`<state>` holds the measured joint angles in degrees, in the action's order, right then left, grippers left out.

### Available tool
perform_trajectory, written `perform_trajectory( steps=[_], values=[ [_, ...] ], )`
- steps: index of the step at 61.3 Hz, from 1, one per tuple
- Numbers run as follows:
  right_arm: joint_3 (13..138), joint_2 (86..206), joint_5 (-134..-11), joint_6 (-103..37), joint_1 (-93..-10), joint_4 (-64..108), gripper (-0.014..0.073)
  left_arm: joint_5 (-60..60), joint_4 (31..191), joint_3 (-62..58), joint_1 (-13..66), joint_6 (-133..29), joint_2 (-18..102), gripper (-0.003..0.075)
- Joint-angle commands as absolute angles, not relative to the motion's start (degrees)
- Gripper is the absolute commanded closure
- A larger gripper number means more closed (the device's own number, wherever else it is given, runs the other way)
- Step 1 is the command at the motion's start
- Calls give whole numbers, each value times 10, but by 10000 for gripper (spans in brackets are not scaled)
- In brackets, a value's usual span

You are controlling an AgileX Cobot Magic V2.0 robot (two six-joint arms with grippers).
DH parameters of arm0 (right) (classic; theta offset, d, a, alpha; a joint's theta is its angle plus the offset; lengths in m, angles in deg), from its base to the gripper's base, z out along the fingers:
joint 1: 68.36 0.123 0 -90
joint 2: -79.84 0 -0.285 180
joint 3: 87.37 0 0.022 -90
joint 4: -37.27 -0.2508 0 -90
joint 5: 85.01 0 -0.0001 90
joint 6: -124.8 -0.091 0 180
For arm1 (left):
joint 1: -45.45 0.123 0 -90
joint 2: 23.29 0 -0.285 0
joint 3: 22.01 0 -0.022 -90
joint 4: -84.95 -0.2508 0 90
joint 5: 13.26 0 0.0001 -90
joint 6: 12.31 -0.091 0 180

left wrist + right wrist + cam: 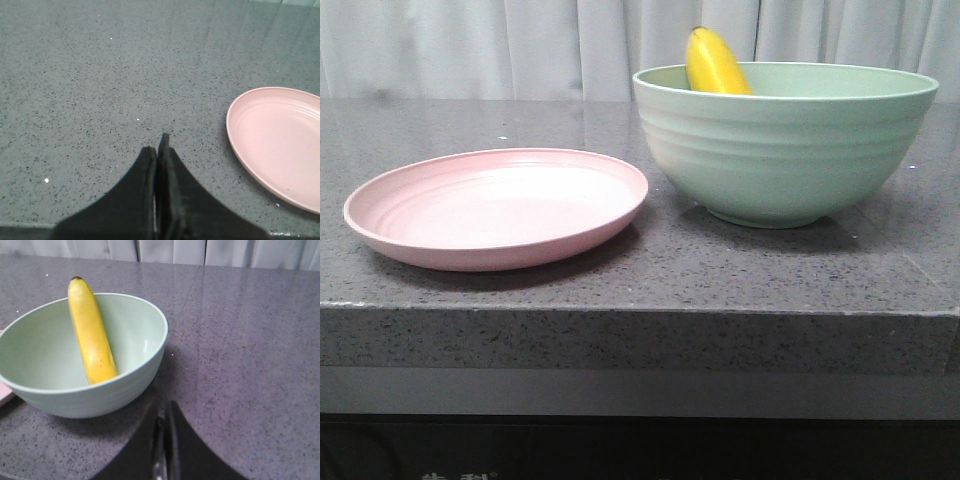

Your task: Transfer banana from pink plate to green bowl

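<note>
The yellow banana [714, 64] leans inside the mint-green bowl [786, 150] at the right of the table, its tip sticking above the rim. In the right wrist view the banana [91, 332] rests against the bowl's [135, 330] wall. The pink plate [498, 207] sits empty at the left; its edge also shows in the left wrist view [280, 140]. My left gripper [158, 146] is shut and empty over bare table beside the plate. My right gripper [165, 412] is shut and empty, close to the bowl's outer wall. Neither gripper shows in the front view.
The dark speckled stone table [650, 280] has its front edge close to the plate and bowl. White curtains [520, 45] hang behind the table.
</note>
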<state>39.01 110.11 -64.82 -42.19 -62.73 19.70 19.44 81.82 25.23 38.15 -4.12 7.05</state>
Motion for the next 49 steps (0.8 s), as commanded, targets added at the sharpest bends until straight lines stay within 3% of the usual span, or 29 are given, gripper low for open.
perform_trajectory(
  steps=[1,11,49],
  values=[
    [367,1044,-709,-415,-630,193,652,143,822,259,383,-38,39,739],
    [338,980,-709,-415,-630,193,652,125,822,292,383,-38,-2,739],
    [338,977,-706,-415,-630,192,652,106,822,293,383,-38,-4,739]
  ],
)
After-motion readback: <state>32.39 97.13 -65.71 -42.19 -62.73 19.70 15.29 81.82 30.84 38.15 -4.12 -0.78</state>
